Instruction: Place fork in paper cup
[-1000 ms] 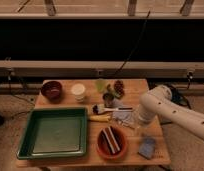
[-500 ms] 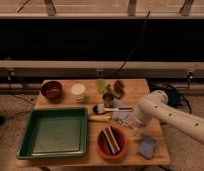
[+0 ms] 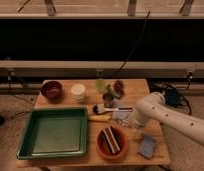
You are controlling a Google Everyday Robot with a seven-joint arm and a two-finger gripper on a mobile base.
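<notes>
A wooden tabletop [image 3: 140,92] stands in front of a dark wall with horizontal rails, seen from above and in front. A white robot arm [image 3: 167,116] reaches in from the right edge and bends down over the right middle of the tabletop. Its hand [image 3: 128,119] sits low at the end of the arm, just right of the centre. It lies between the back row of things and the orange bowl [image 3: 112,142]. Whether the hand is open or closed, and whether it has hold of anything, cannot be told.

The fork cannot be picked out with certainty. A pale grey patch [image 3: 120,115] lies on the wood right at the hand's left side, and nothing finer shows there.

The paper cup [image 3: 78,91] stands upright near the back edge, left of centre, well apart from the hand. To its left is a dark reddish-brown bowl [image 3: 51,90]. To its right are a small dark pot with green leaves [image 3: 108,94] and a dark red object [image 3: 118,87].

A white-handled brush [image 3: 107,109] lies flat in the middle, its handle pointing toward the hand. Just in front of it lies a yellow-handled tool [image 3: 100,118]. A large green tray [image 3: 55,133] fills the front left. The orange bowl at the front holds dark items. A blue sponge [image 3: 147,146] lies at the front right.
</notes>
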